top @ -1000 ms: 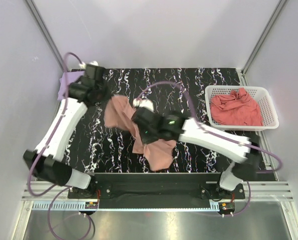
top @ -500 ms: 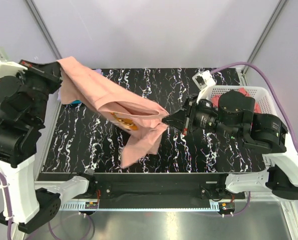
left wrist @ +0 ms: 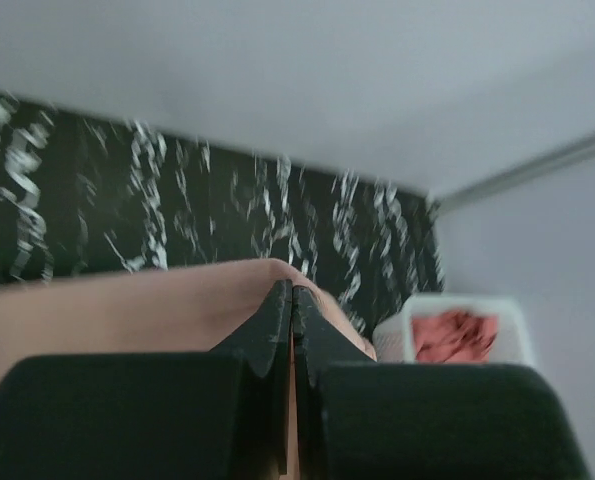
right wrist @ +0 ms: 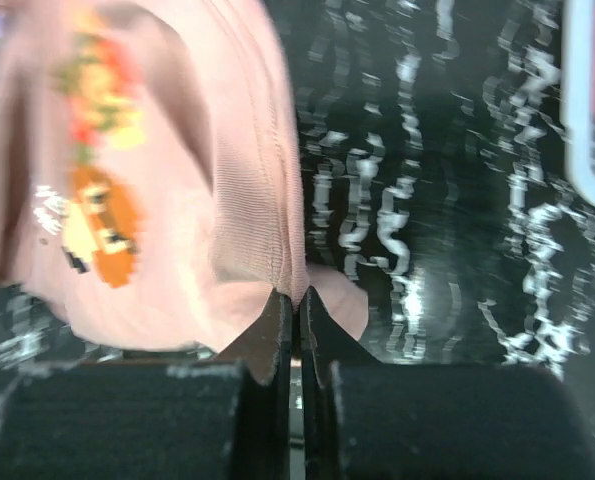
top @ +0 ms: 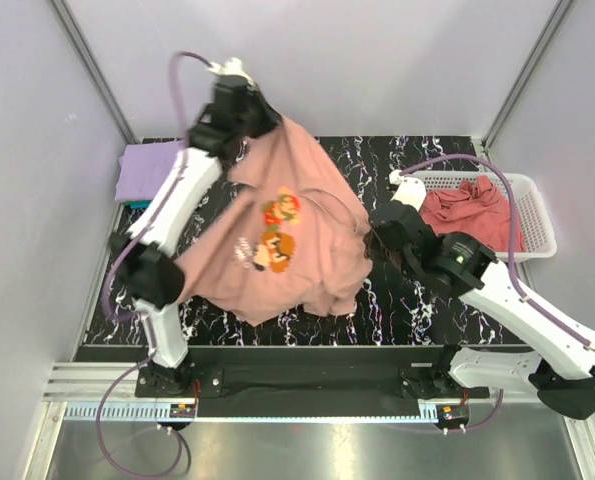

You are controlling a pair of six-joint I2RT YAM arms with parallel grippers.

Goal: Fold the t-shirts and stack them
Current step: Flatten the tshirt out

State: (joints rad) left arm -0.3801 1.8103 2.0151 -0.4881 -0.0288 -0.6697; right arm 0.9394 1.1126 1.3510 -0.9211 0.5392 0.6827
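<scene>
- One salmon-pink t-shirt (top: 307,270) is the big change. It now hangs spread wide open to the left of the basket (top: 522,180), front side up, sagging over the table (top: 417,160). Half a second ago it was a twisted band pulled taut between the arms, and a second ago it was a crumpled lump.
- Judging by that, the shake-out has worked. The shirt is opened up and looks ready to be laid flat, but no fold has been made yet.
- Both arms have swung to new spots. The left one was reared up far to the left of the basket and now reaches to the back of the table, well left of the basket. Its left claw (left wrist: 291,288) is pinched tight on the shirt's top edge.
- The right arm was up over the basket and is still raised. The right claw (right wrist: 298,296) sits just left of the basket, nipped tight on the shirt's side edge.
- Inside the basket the rose-pink shirts (top: 472,215) lie bunched, same as before.
- Far left of the basket, the folded lavender shirt (top: 147,172) is in plain view again. The raised cloth covered most of it half a second ago.
- Smallest of all, the cartoon print (top: 272,235) now faces up in full. Before, it only peeked out of a fold.
</scene>
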